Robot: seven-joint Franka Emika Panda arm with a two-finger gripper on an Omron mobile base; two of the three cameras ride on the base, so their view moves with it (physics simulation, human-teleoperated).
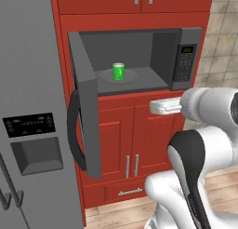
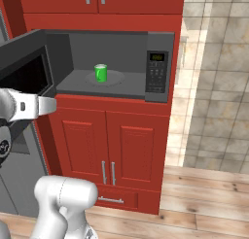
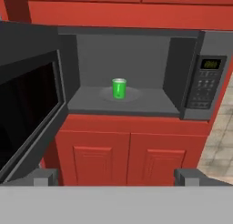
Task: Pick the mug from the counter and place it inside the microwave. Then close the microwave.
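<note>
Left base view: from left to right are seen the tall grey fridge (image 1: 32, 107), the microwave door (image 1: 86, 116) swung fully open with its black curved handle (image 1: 74, 130) facing outward, and the microwave (image 1: 186, 60) cavity, in which the mug (image 1: 119, 71) stands upright at the centre of the round turntable (image 1: 132, 77). The white arm is seen rising from 5 o'clock, its forearm held level and directed toward 9 o'clock, ending below the cavity floor in front of the red cabinet doors (image 1: 121, 139). Right base view: the hand enters from 9 o'clock, held horizontally in front of the lower part of the open door. Hand view: the gripper (image 3: 116, 176) is shown with its fingertips (image 3: 45, 176) spread wide apart and nothing between them; the mug is seen at 12 o'clock from them, well apart, inside the cavity, with the button panel (image 3: 202, 84) at 2 o'clock.
</note>
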